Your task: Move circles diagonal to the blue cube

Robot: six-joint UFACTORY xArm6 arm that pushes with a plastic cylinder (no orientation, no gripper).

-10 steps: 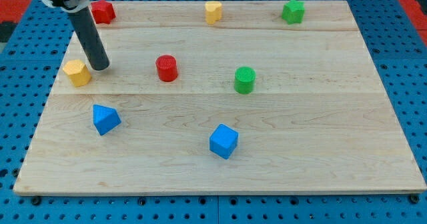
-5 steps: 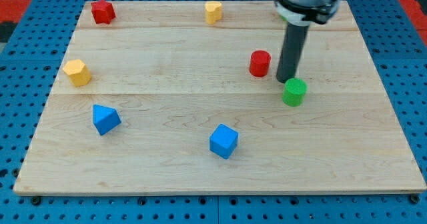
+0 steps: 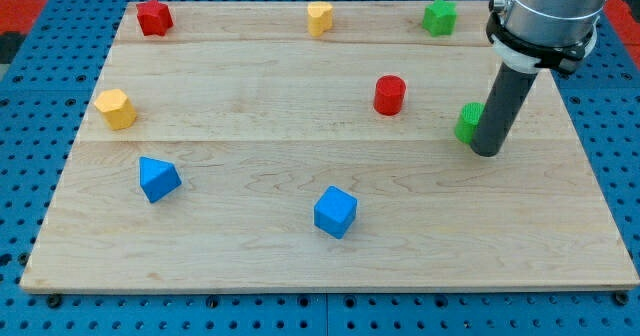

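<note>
From the one camera view, a pale wooden board lies on a blue perforated table. My tip is the lower end of a straight dark rod hanging from a grey cylindrical arm housing at the far right. The arm carries no gripper, so nothing here spreads, presses together or pinches. The tip rests on the board at the right, touching or just beside the green round block, which peeks out from the rod's left side (only its right part is hidden behind the rod, so its shape is only partly readable).

The red cylinder block stands to the left of the green round block and slightly farther away, apart from the tip. The blue cube sits near the front of the board, around the middle, well apart from both round blocks; they lie farther back and to its right, the red one closer to it than the green one.

A blue wedge-like block lies at the near left. A yellow hexagonal block sits beyond it at the left edge. Along the far edge are a red star-like block at the left, a yellow block in the middle (its exact shape is unclear), and a green star-like block towards the right.
</note>
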